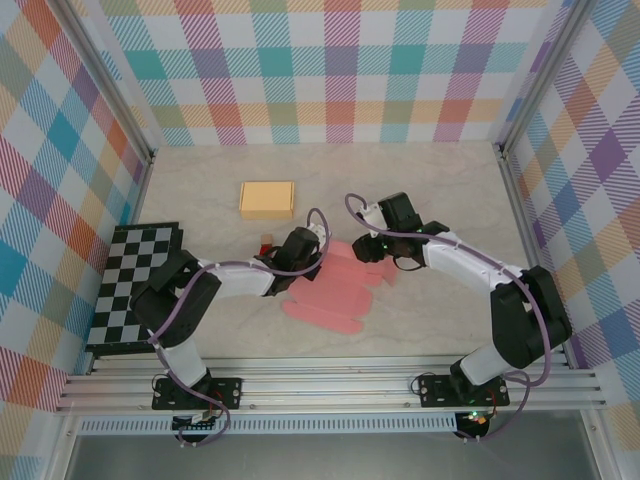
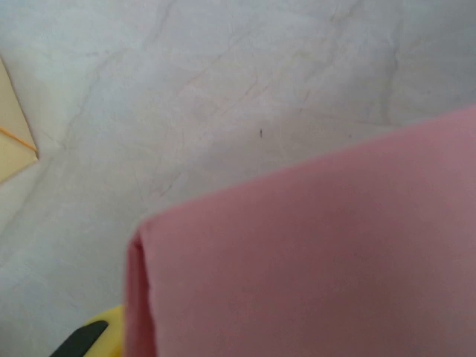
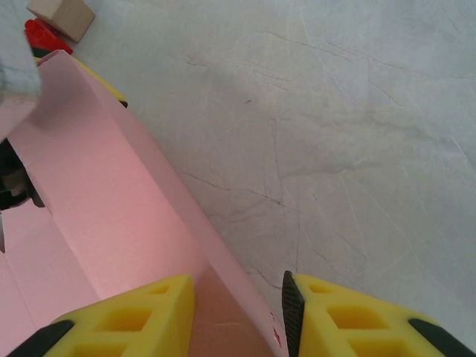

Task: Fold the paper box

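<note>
The pink paper box [image 1: 330,297] lies mostly flat at the table's middle, with its rear flaps raised. My left gripper [image 1: 320,264] is at its left rear part. In the left wrist view a pink panel [image 2: 312,260] with a folded left edge covers the jaws, and one yellow fingertip [image 2: 97,338] pokes out beside it. My right gripper [image 1: 368,246] is at the box's right rear part. In the right wrist view it [image 3: 238,316] stands open astride the raised edge of a pink wall [image 3: 111,208], and its yellow pads are apart from the paper.
A tan folded box [image 1: 267,199] lies behind the pink one, its corner [image 2: 13,145] at the left of the left wrist view. A small wooden block [image 3: 63,16] and a red piece [image 3: 44,36] sit by the left gripper. A checkered board [image 1: 135,285] lies at the left.
</note>
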`<state>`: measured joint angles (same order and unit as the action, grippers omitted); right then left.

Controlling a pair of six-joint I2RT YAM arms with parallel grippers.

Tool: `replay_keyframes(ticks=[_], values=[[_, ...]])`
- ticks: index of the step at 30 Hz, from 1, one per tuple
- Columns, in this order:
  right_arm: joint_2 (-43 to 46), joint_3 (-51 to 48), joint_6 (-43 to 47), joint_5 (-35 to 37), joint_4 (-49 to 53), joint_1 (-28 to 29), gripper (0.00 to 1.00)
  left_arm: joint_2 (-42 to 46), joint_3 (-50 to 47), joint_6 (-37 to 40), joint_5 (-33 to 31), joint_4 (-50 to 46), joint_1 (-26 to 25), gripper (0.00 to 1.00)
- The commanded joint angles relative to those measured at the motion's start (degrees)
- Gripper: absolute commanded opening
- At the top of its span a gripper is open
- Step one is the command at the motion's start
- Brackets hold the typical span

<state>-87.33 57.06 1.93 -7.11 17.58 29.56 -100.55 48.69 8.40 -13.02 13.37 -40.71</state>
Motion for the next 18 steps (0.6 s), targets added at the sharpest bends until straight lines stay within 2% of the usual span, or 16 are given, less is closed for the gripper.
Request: replay_keyframes(ticks=[1, 4, 11, 13, 18], values=[[-2.0, -1.5, 0.1, -0.9, 1.8, 0.1, 0.39, -0.6, -0.2, 0.0, 4.7, -3.4, 1.6, 0.28], [-2.0, -1.3, 0.1, -0.8, 1.9, 0.1, 0.39, 0.6, -1.2, -0.3, 6.8, -3.5, 2.5, 0.38], [-2.2, -0.5, -0.5, -1.4, 2.5, 0.2, 0.38, 5.9, -5.9, -3.9, 6.5, -0.6, 4.5, 0.40], [-2.1, -0.5, -0.8, -1.6, 2.5, 0.2, 0.38, 7.0, -7.3, -5.3, 5.1, 0.5, 4.6, 0.45], [-2.0, 0.1, -1.3, -2.1, 2.4, 0.2, 0.38, 6.1, -5.9, -6.8, 2.8, -0.3, 4.7, 0.45]])
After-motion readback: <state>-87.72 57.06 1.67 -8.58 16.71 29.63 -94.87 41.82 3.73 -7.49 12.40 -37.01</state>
